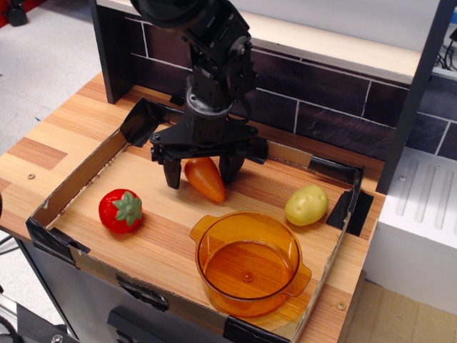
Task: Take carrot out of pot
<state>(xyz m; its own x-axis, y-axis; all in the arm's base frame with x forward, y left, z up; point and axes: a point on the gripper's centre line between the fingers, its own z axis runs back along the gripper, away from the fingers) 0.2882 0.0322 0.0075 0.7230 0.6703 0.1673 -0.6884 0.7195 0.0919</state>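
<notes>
The orange carrot [205,179] lies on the wooden board inside the cardboard tray, behind and left of the pot. The amber transparent pot [248,263] stands at the tray's front right and is empty. My black gripper [202,170] hangs over the carrot with its fingers [171,174] spread apart on either side of it. The jaws are open and the carrot rests on the board between them.
A red strawberry [121,210] lies at the tray's left. A yellow-green potato [307,205] lies at the right near the tray wall. The low cardboard tray wall [78,179] rings the board. A dark brick wall and shelf stand behind.
</notes>
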